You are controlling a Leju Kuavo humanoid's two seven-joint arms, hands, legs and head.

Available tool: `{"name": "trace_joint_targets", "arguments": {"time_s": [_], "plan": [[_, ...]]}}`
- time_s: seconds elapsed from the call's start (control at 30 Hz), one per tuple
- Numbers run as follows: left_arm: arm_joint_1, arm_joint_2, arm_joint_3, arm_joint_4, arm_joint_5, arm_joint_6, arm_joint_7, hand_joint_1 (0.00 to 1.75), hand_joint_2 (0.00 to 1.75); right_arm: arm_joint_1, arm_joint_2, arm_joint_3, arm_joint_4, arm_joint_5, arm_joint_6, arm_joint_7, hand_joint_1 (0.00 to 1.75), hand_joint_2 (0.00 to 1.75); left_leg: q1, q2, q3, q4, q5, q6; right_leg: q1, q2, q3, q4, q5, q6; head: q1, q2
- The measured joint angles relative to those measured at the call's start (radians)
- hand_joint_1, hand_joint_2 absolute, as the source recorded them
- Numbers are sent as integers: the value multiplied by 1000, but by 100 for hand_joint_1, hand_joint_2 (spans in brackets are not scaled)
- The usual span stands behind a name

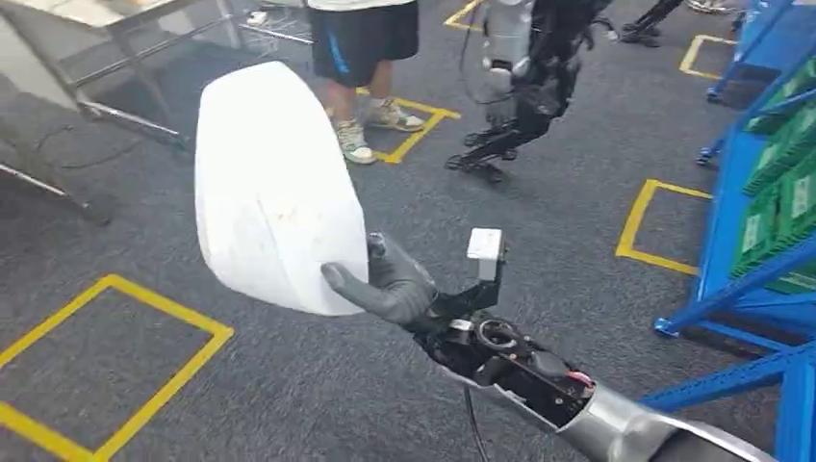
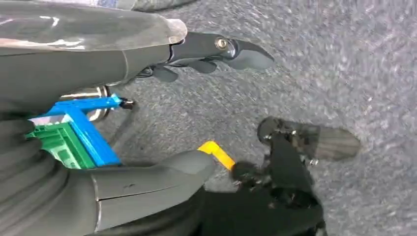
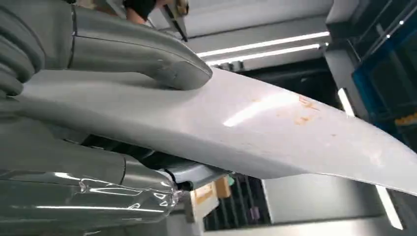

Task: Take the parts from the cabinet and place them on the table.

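Far left, the metal-legged tabletop point(image 1: 106, 24) stands well beyond the yellow floor marking point(image 1: 115, 366); that is likely where this carry should end. Turn that way slowly, since the load is tall and blocks part of your forward view.

At centre-left, the white part point(image 1: 274, 188) is up in the air over the grey carpet point(image 1: 539, 250), gripped by its lower right edge in the right robot hand point(image 1: 390, 287). The right wrist view shows the thumb point(image 3: 167, 66) pressed on one face and the fingers point(image 3: 88, 196) under the other, so the panel is clamped on a thin margin. Keep the wrist level and avoid sudden swings; with so much of it standing clear of the grip, I judge it could pivot or slip.

The part is a broad, thin, gently curved shell with rounded corners, glossy white, with a few faint orange-brown marks point(image 3: 305, 110) on its surface. It looks rigid and light, though wide enough to catch on things.

Farther back, a person point(image 1: 364, 58) and another robot point(image 1: 524, 87) stand ahead of you; give both room. On the right is the blue rack point(image 1: 741, 241) with green bins point(image 1: 784, 183).

The left robot hand point(image 2: 216, 51) hangs low over the floor, fingers loosely apart and holding nothing.
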Motion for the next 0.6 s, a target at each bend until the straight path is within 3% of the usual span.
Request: {"name": "trace_joint_targets", "arguments": {"time_s": [0.03, 0.07, 0.1, 0.17, 0.2, 0.23, 0.27, 0.3, 0.37, 0.4, 0.43, 0.47, 0.5, 0.57, 0.6], "plan": [[0, 0, 0, 0, 0, 0, 0, 0, 175, 1, 0, 0, 3, 0, 0, 0, 175, 175, -3, -14, 0, 0, -1, 2, 1, 10, -44, 88, -31, 0, 12, 0], [1, 0, 0, 0, 0, 0, 0, 0, 175, 2, 0, 0, 6, 0, 0, 0, 175, 175, -5, -30, 0, 1, -1, 2, 1, 14, -77, 148, -43, -1, 20, 0], [2, 0, 0, 0, 0, 0, 0, 0, 175, 3, 0, 0, 7, 0, 0, 0, 175, 175, -7, -47, 2, 1, -1, 2, 2, 14, -86, 150, -25, -4, 21, 0], [2, 0, 0, 0, 0, 0, 0, 0, 175, 2, 0, 0, 7, 0, 0, 0, 175, 175, -10, -82, 7, 1, -1, 2, 3, 24, -37, 16, 72, -16, 25, 0], [2, 0, 0, 0, 0, 0, 0, 0, 175, 1, 0, 0, 7, 0, 0, 0, 175, 175, -10, -97, 12, 1, -2, 1, 3, 45, 1, -79, 126, -24, 29, 0], [2, -3, 0, 0, 0, 0, 0, 0, 175, 0, 0, 0, 8, 0, 0, 0, 175, 175, -6, -108, 10, 0, -2, 0, 3, 103, 23, -150, 152, -31, 34, 0], [-1, -2, 0, 0, 0, 0, 0, 0, 175, 0, 0, 0, 9, -1, 0, -1, 175, 175, -14, -124, 5, 5, -1, -5, 0, 114, 30, -167, 149, -34, 25, 0], [-2, -3, 0, 0, 0, 0, 0, 0, 175, -1, 0, 0, 10, -2, 0, 0, 175, 175, -8, -137, -3, 5, 3, -12, 3, 105, 39, -182, 137, -34, 28, 0], [7, -3, 0, 0, 3, 2, 0, 0, 175, -2, 0, 0, 10, -3, 0, 0, 175, 175, -2, -157, -7, -5, 11, -26, 8, 86, 52, -181, 139, -37, 29, 0], [10, -2, 0, 0, 4, 2, 0, 0, 175, -2, 2, 0, 10, -3, 1, 0, 175, 175, -9, -169, -8, -7, 15, -35, 1, 72, 55, -193, 145, -42, 29, 0], [12, -1, 0, 2, 6, 5, 0, 0, 175, -4, 4, 0, 11, -3, 2, 0, 175, 175, -8, -125, -16, 18, -4, -33, -3, 52, 61, -204, 153, -44, 22, 0], [11, -2, 0, 2, 7, 5, 0, 0, 175, -5, 6, 1, 11, -4, 2, -2, 175, 175, -11, -64, -46, 76, -40, -39, -3, 43, 60, -207, 155, -47, 3, 0], [7, -2, 0, 2, 7, 5, -1, 0, 175, -5, 6, 0, 12, -5, 3, -1, 175, 175, -8, -33, -89, 160, -83, -43, 0, 25, 58, -207, 155, -52, -5, 0], [5, -2, 0, 2, 8, 5, -2, 0, 175, -1, 6, 1, 16, -5, 3, -1, 175, 175, -4, -12, -160, 299, -134, -49, 3, -8, 57, -207, 154, -53, -11, 0], [6, -3, 0, 2, 8, 5, -2, 0, 175, -1, 6, 2, 18, -5, 3, -1, 175, 175, -3, -8, -170, 318, -129, -50, 3, -24, 57, -207, 153, -53, -15, 0]]}}
